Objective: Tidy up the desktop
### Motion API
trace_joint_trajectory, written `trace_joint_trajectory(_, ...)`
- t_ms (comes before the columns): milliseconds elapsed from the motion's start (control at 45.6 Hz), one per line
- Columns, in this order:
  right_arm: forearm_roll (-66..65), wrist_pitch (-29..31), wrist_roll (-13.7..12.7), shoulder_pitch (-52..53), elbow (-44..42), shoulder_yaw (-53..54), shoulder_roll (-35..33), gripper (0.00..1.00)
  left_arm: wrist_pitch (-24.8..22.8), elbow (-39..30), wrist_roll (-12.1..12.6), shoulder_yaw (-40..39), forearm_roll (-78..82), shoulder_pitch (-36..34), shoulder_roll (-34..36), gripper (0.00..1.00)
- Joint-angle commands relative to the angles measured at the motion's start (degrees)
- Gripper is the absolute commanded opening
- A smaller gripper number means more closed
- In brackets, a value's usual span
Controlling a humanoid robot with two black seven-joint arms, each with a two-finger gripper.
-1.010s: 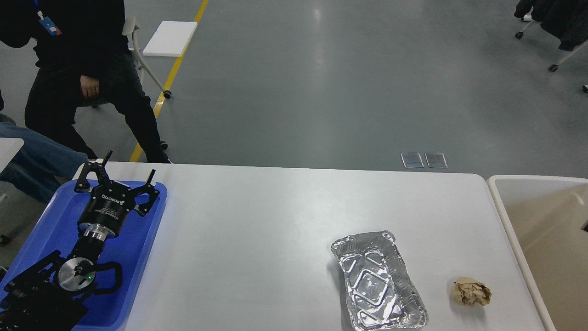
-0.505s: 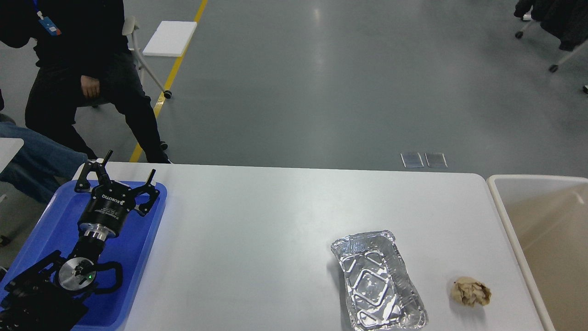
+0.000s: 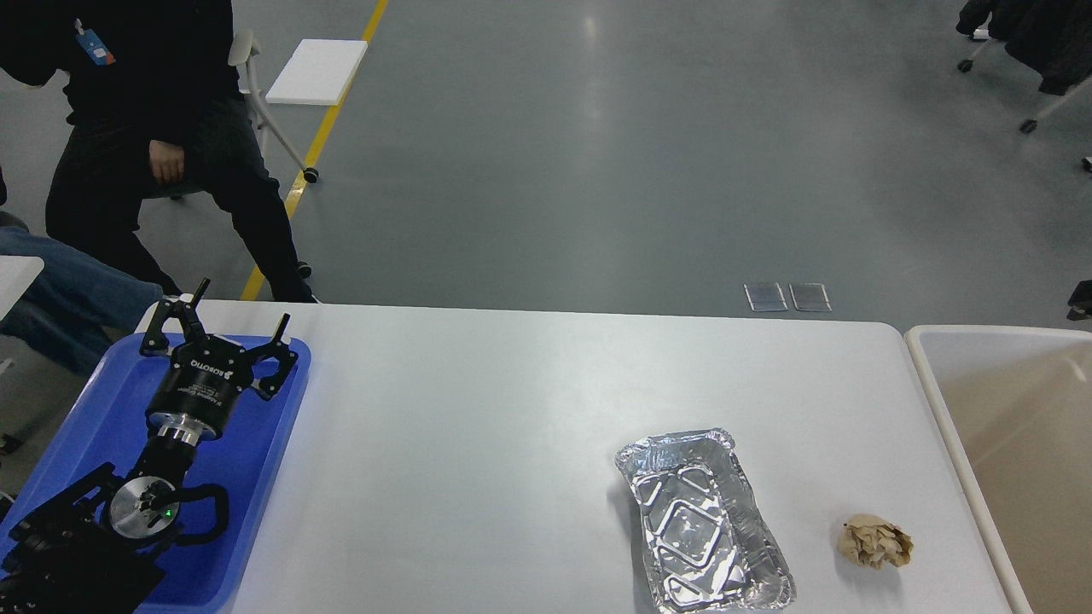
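Observation:
The white desktop [image 3: 478, 409] fills the lower half of the head view. An empty, dented foil container [image 3: 704, 520] lies on it at the front right. A crumpled ball of brown paper [image 3: 875, 542] lies just right of the container. My left gripper [image 3: 244, 300] is open and empty, held over the far end of the blue tray [image 3: 264, 443], far from both items. A small dark part [image 3: 1080, 298] shows at the right edge above the bin; it may be my right arm, and no fingers can be told apart.
The blue tray sits at the desktop's left end under my left arm. A beige rimmed bin [image 3: 934, 392] stands against the right end. A person in black [image 3: 153, 128] sits beyond the far left corner, beside a chair with a white board [image 3: 316, 72].
The dark part at the right edge has risen from inside the bin to above its far rim. The left arm, foil container and paper ball have not moved.

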Motion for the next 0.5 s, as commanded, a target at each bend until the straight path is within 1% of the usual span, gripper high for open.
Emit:
trace_joint_trajectory(0,-0.11,0.87,-0.1,10.17,11.12,-4.53,1.06,0.99,0.0,0.0,0.01,0.0,0.0,0.0,-0.02,0.99)
trace_joint_trajectory(110,-0.29,0.96,-0.01,13.68,13.67,-6.46,2.99,0.99,0.0,0.0,0.01,0.0,0.0,0.0,-0.02,0.99)
trace_joint_trajectory(176,-0.29,1.05,-0.01,16.75,14.38,-9.09,5.36,0.99,0.0,0.0,0.01,0.0,0.0,0.0,-0.02,0.99)
trace_joint_trajectory(307,0.59,2.98,-0.01,24.66,16.66,-18.49,13.45,0.99,0.0,0.0,0.01,0.0,0.0,0.0,-0.02,0.99)
trace_joint_trajectory(395,0.59,4.21,-0.01,28.97,20.7,-19.12,14.07,0.99,0.0,0.0,0.01,0.0,0.09,0.0,-0.02,0.99)
trace_joint_trajectory(483,0.59,4.65,-0.01,30.65,22.81,-19.12,14.25,0.99,0.0,0.0,0.01,0.0,0.0,-0.08,-0.02,0.99)
